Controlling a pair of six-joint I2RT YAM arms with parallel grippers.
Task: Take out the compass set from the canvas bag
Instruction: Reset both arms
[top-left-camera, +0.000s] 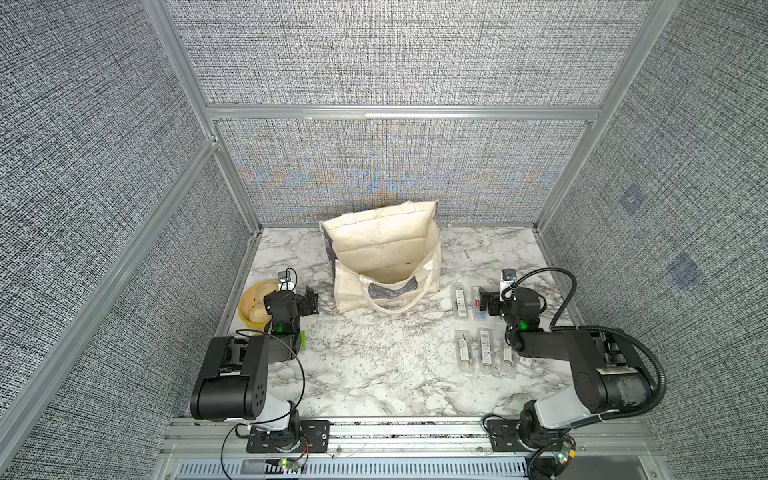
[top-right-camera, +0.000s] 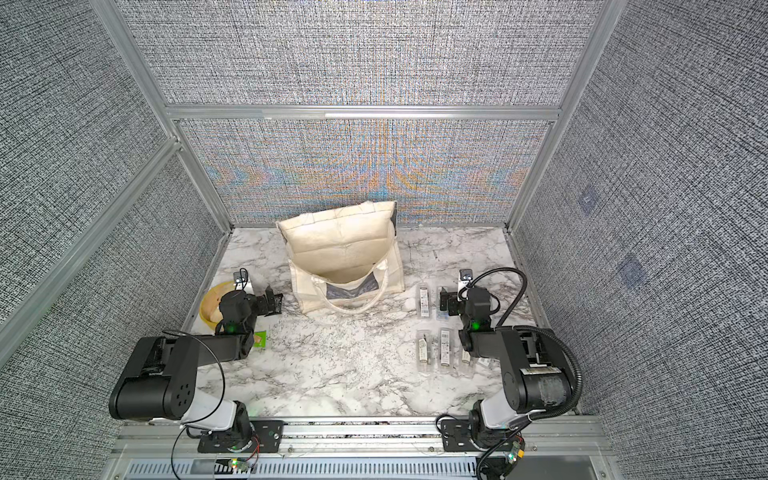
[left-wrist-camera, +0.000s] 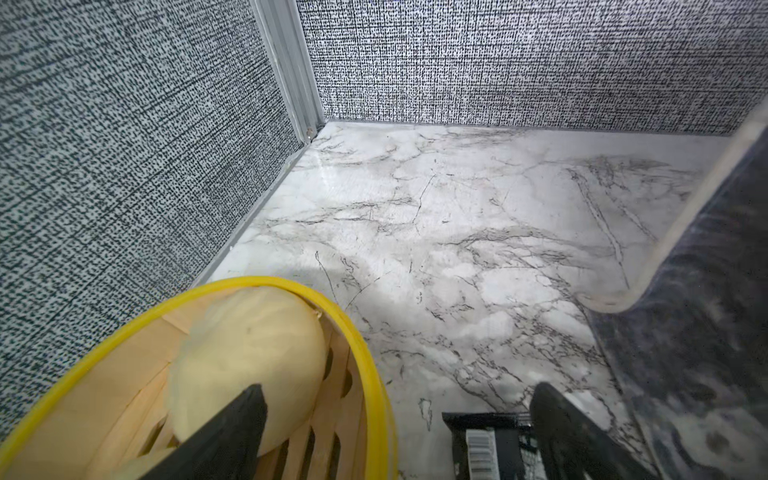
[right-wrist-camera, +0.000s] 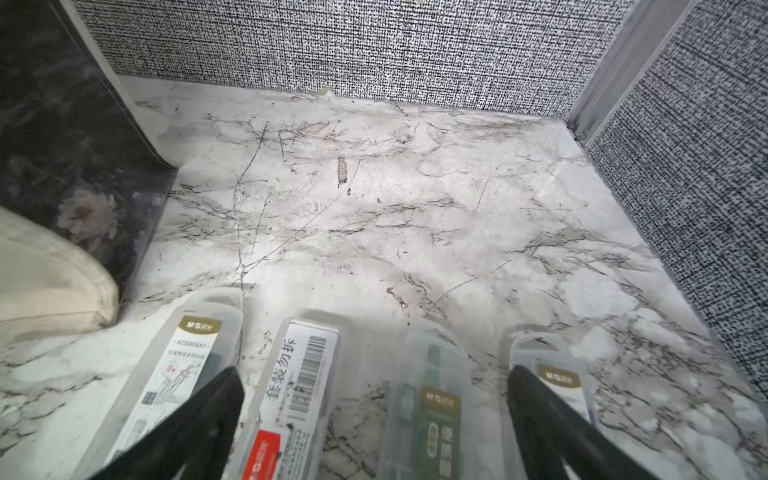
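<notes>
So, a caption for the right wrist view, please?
Right gripper, jaws open, over four clear compass set cases on the marble table, beside the canvas bag.

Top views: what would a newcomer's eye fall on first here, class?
The open cream canvas bag stands at the back centre of the marble table. Clear compass cases lie in two rows on the robot's right. A yellow-rimmed basket sits at the left edge.
</notes>
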